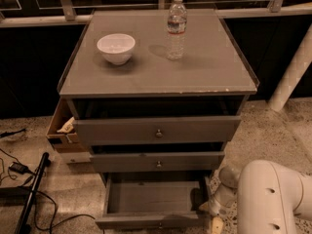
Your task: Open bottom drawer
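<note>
The bottom drawer is the lowest and narrowest of three grey fronts on the cabinet. It stands pulled well out, and its shallow, bare grey box shows from above. Its small round knob sits at the bottom edge of the view. My gripper is low at the drawer's right front corner, on the end of the white arm that comes in from the lower right. The gripper is partly cut off by the frame edge.
The middle drawer and top drawer stand slightly out. A white bowl and a water bottle stand on the cabinet top. A cardboard box sticks out at left. Cables and a black pole lie on the floor; a white post stands at right.
</note>
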Robot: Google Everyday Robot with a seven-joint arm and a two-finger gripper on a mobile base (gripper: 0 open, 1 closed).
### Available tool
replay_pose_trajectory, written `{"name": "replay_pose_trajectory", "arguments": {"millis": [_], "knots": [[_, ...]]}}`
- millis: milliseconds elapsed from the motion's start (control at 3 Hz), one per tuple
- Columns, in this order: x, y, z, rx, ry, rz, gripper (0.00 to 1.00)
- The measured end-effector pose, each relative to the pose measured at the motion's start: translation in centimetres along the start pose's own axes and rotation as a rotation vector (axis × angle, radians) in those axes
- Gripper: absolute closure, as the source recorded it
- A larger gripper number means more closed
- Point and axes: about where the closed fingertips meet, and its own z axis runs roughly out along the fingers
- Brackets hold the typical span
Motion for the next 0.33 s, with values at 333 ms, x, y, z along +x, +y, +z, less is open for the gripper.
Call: {"name": "replay_pose_trajectory", "arguments": {"millis": [333], "knots": [[-0.03,0.13,0.06,-0.005,-0.001,0.0,0.0]]}}
